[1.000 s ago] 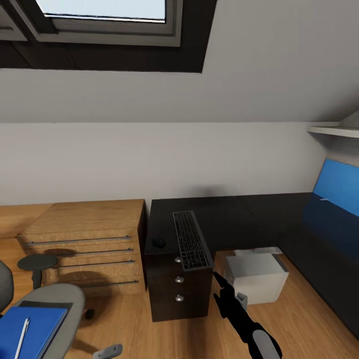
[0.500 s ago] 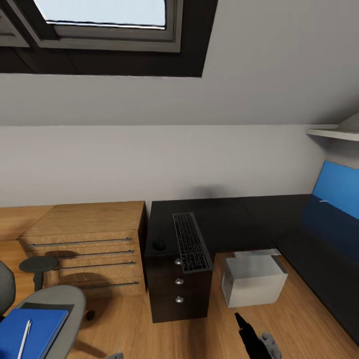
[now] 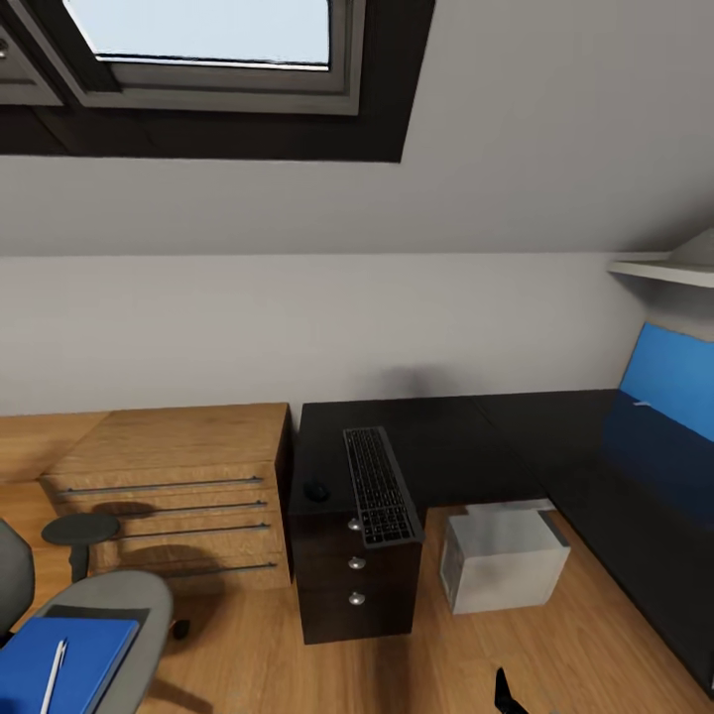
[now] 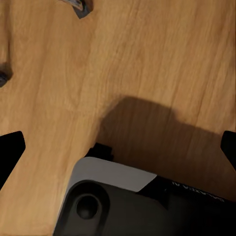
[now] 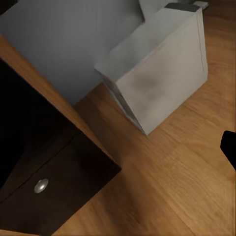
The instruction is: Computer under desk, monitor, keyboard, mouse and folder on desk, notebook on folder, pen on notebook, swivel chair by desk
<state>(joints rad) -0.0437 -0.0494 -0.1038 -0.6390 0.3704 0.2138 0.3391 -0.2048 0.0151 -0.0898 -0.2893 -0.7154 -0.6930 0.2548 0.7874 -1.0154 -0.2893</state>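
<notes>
There is one desk (image 3: pixel 466 436), one keyboard (image 3: pixel 377 484), one mouse (image 3: pixel 316 489), one computer (image 3: pixel 501 558) and one swivel chair (image 3: pixel 119 600). On the chair lie one folder (image 3: pixel 55 662) and one pen (image 3: pixel 52 676). The drawer unit shows three round knobs (image 3: pixel 355 562).

soft even light, faint shadows

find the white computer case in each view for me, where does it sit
Head view: the computer stands on the wood floor, lower right of centre, beside the dark drawer unit.
Right wrist view: the computer fills the upper middle.
Left wrist view: not in it.
Shared landmark: the drawer unit with round silver knobs.
</notes>
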